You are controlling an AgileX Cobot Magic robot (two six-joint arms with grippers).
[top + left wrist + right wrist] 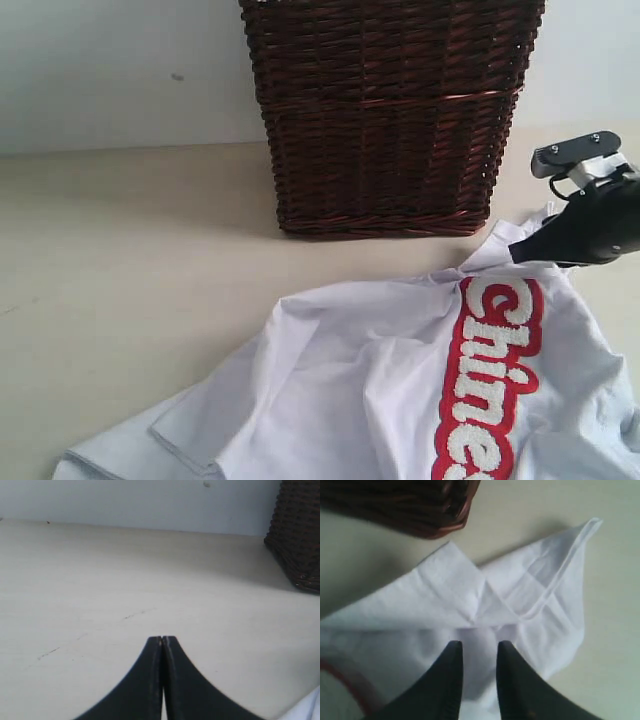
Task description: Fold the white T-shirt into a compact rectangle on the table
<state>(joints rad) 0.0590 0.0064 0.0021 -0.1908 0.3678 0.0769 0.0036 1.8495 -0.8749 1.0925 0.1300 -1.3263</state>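
Right gripper (479, 647) poised over a sleeve of the white T-shirt (370, 380); left gripper (162, 639) closed on nothing.

Right jaws stand parted by a narrow gap, tips angled down just over the cloth, with no fold visibly caught between them. Directly ahead lies the sleeve (545, 580), its corner turned over on itself; the placement suggests a pinch at that edge to begin a fold. The right arm reaches in low from the right side, beside the wicker basket (385, 110). Left jaws are pressed together and empty, pointing over bare table (100, 580), apparently held clear. The shirt lies rumpled and unfolded on the table in front of the basket, red-edged lettering (490, 380) upward.
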